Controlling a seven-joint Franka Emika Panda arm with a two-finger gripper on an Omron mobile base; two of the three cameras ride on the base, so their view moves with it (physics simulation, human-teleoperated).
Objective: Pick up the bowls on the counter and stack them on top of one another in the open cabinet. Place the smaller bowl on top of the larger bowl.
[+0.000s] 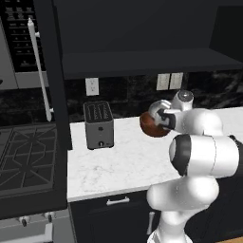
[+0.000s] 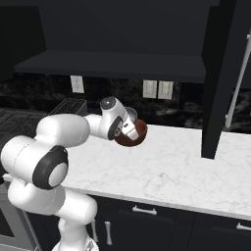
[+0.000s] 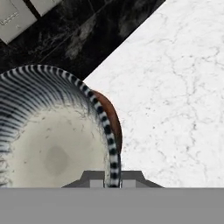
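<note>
My gripper (image 3: 113, 179) is shut on the rim of the smaller bowl (image 3: 114, 118), one fingertip on each side of the edge. This bowl (image 1: 153, 127) is greyish outside; its inside is pale with dark stripes near the rim. It hangs tilted at the gripper (image 1: 160, 119), low over the counter (image 1: 128, 156) close to the black backsplash. From the right, bowl (image 2: 133, 137) and gripper (image 2: 128, 128) sit below the open cabinet's shelf (image 2: 112, 63), whose dark shelf (image 1: 142, 61) is bare. The larger reddish-brown bowl is beneath the held one.
A dark toaster (image 1: 98, 124) stands on the counter's left part, beside the stove grate (image 1: 26, 156). The cabinet's open door (image 1: 50, 71) hangs over the counter's left end, and another dark door (image 2: 220, 78) hangs at the right. Wall outlets (image 1: 170, 81) sit behind the bowl.
</note>
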